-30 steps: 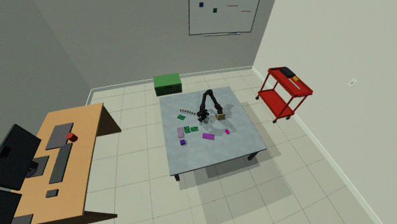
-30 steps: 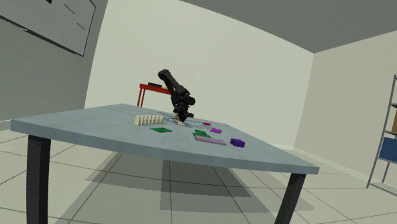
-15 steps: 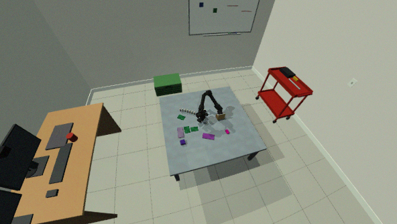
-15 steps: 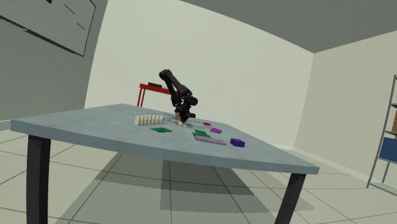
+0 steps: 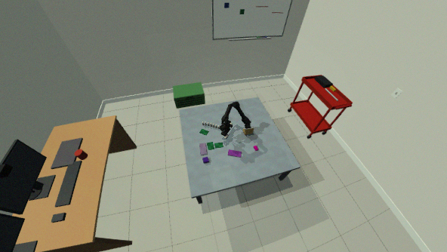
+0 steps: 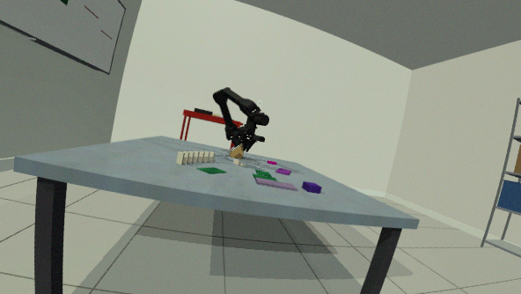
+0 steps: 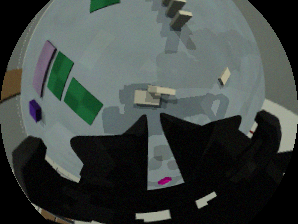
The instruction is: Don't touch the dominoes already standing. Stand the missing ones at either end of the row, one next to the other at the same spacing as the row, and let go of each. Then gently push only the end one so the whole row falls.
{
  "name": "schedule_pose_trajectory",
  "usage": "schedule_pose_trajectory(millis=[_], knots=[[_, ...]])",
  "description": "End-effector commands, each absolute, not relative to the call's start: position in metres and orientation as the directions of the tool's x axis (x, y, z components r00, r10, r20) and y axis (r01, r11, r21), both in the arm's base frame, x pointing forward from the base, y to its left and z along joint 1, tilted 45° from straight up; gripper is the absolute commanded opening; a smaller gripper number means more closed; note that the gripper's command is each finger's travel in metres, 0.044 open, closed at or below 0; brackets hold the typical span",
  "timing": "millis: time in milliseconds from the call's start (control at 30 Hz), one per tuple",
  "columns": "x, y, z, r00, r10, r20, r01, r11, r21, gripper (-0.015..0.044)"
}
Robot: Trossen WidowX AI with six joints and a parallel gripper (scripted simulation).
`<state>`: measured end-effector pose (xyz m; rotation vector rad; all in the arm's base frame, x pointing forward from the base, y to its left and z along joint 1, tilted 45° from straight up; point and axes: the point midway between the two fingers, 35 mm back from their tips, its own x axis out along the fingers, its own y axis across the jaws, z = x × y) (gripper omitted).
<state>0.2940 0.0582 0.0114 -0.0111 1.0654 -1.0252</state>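
A row of several cream dominoes point(image 5: 211, 125) point(image 6: 195, 158) point(image 7: 180, 19) stands upright; the wrist view shows only its near end, at the top. Two loose cream dominoes point(image 6: 238, 162) point(image 7: 145, 98) lie together just ahead of the fingertips, one partly across the other. Another loose domino point(image 7: 224, 76) lies apart from them, to the right in the wrist view. My gripper point(image 7: 153, 117) is slightly open, with a narrow gap and nothing between its fingers. It is above the table, close to the crossed pair and away from the standing row.
Green tiles point(image 5: 204, 132) point(image 6: 211, 170) point(image 7: 83, 101), a pink slab point(image 5: 203, 149) point(image 6: 276, 184) point(image 7: 44, 68), a dark purple block point(image 5: 205, 160) point(image 6: 311, 187) point(image 7: 35, 110), a violet slab point(image 5: 235, 153) point(image 6: 283, 171) and a magenta piece point(image 5: 256, 148) point(image 6: 272, 162) point(image 7: 165, 180) lie about. A tan block point(image 5: 248, 131) is near the arm's base.
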Motion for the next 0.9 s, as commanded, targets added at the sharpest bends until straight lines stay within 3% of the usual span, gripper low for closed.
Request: schedule_pose_trajectory(millis=[0, 167, 367, 867], knots=[[0.299, 0.06, 0.011, 0.09, -0.693, -0.715, 0.476, 0.661, -0.58, 0.0158], [0.306, 0.062, 0.01, 0.09, -0.693, -0.715, 0.007, 0.719, -0.695, 0.0289], [0.313, 0.064, 0.009, 0.091, -0.693, -0.715, -0.533, 0.573, -0.622, 0.044], [0.317, 0.054, 0.0, 0.091, -0.692, -0.716, -0.587, 0.543, -0.6, 0.044]])
